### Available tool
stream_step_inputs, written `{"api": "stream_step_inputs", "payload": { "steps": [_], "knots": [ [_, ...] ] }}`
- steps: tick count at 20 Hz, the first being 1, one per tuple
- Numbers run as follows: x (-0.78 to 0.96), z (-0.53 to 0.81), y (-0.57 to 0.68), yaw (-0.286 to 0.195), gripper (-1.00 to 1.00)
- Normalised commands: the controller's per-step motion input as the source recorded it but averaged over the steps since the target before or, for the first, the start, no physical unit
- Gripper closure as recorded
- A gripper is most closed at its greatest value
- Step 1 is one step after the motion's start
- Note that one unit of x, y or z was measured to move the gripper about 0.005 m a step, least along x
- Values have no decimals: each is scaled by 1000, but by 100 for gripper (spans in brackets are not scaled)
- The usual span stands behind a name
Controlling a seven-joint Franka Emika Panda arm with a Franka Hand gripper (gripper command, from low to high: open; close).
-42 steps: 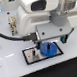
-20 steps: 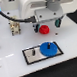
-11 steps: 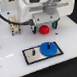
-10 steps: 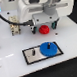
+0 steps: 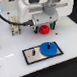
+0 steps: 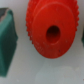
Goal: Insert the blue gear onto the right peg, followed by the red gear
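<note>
Exterior view: the blue gear (image 5: pixel 47 48) is left seated on the plate (image 5: pixel 32 55), and the gripper (image 5: pixel 44 27), moved to the back edge, is spread around the red gear (image 5: pixel 44 29), not yet closed.

Blue gear (image 5: pixel 47 48) seated (plate (image 5: pixel 31 55)).

The arm reaches down from above, wrist roughly vertical. The gripper (image 5: pixel 44 27) hangs low with its fingers (image 6: pixel 7 40) spread apart, one at each side of the wrist view, nothing clamped between them.
</note>
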Motion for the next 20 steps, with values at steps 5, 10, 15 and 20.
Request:
{"api": "stream_step_inputs", "payload": {
  "steps": [5,10,15,20],
  "knots": [
    [-68,-1,-5,0,100],
    [233,528,1,0,100],
    [487,532,-66,0,100],
    [731,452,-148,0,100]
  ]
}}
